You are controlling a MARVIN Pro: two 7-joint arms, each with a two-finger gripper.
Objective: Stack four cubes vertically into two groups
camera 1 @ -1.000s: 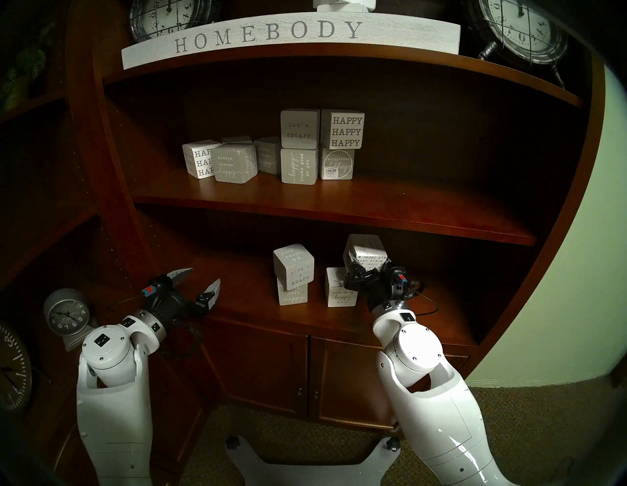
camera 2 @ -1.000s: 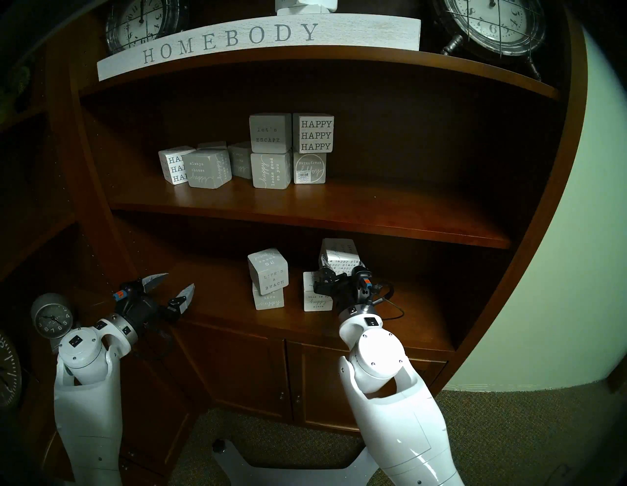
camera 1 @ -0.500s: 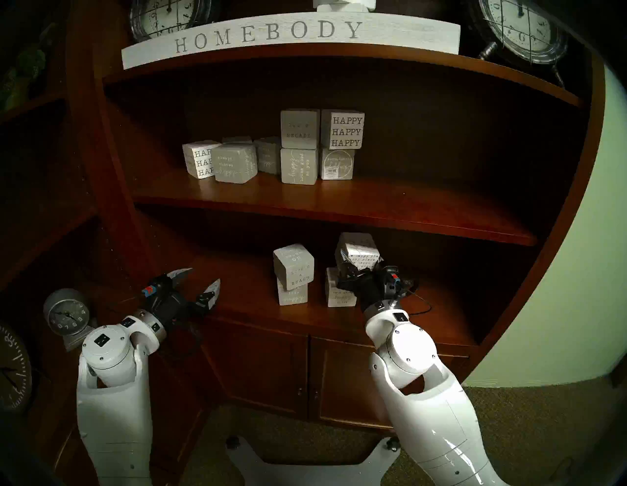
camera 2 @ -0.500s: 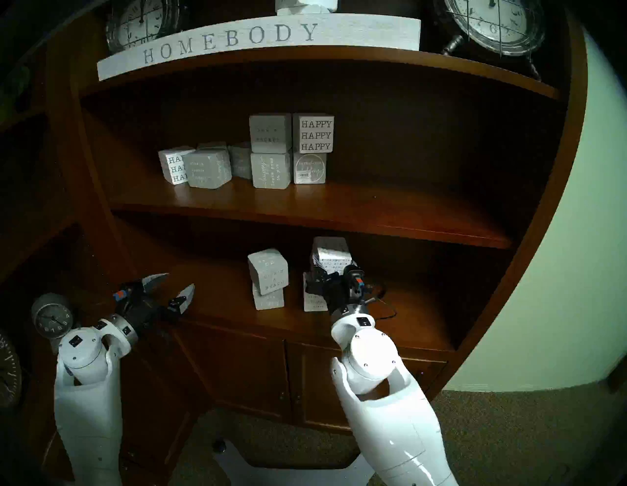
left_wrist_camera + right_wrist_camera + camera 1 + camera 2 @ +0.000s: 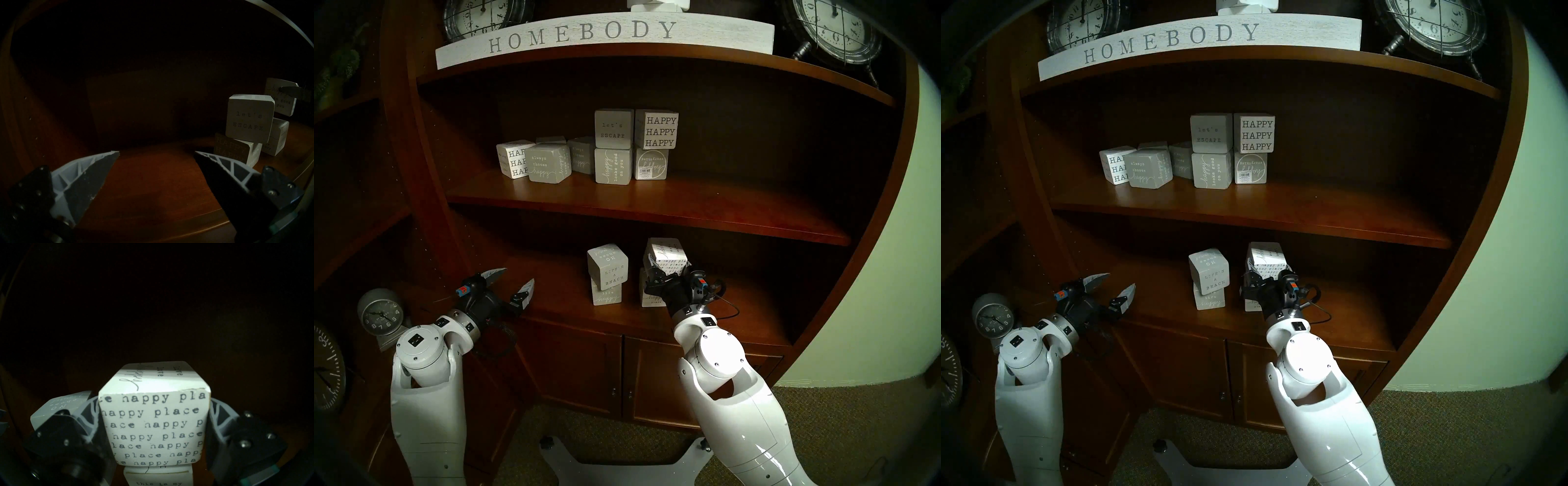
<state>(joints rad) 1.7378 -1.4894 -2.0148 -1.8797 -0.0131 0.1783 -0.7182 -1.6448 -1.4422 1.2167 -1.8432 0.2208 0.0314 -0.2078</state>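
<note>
Head stereo left. A dark reddish wooden bookcase with curved sides; its lower shelf (image 5: 572, 298) has a smooth, faintly glossy board. On it stand two pairs of round-edged lettered blocks. The grey "LIFE'S A BEACH" cube (image 5: 608, 264) sits turned askew on the grey "live life happy" cube (image 5: 607, 294). Just to the right, the right gripper (image 5: 667, 271) pinches the white "happy place" cube (image 5: 667, 254) by its two sides, directly over the white "this is my happy place" cube (image 5: 650, 298); whether the two touch cannot be told here. The left gripper (image 5: 514, 280) hangs spread at the shelf's left end, holding nothing. The shelf above carries further lettered blocks (image 5: 585, 152); a white plank sign reading HOMEBODY (image 5: 602, 34) and metal-framed clocks stand on top.

Head stereo right. The same arrangement, slightly shifted. Olive-brown carpet (image 5: 1450, 434) covers the floor, and a pale green wall (image 5: 1500, 271) lies to the right of the bookcase.

Left wrist. Two pale ribbed fingers (image 5: 88, 174) stand wide apart over bare red-brown board. The two pairs appear at the right, dim.

Right wrist. The matte white cube, printed in typewriter letters, fills the space between the ribbed fingers (image 5: 90, 414), which press its left and right faces. Its lower edge lies just above the top of the white cube beneath; a narrow dark line shows between them.
</note>
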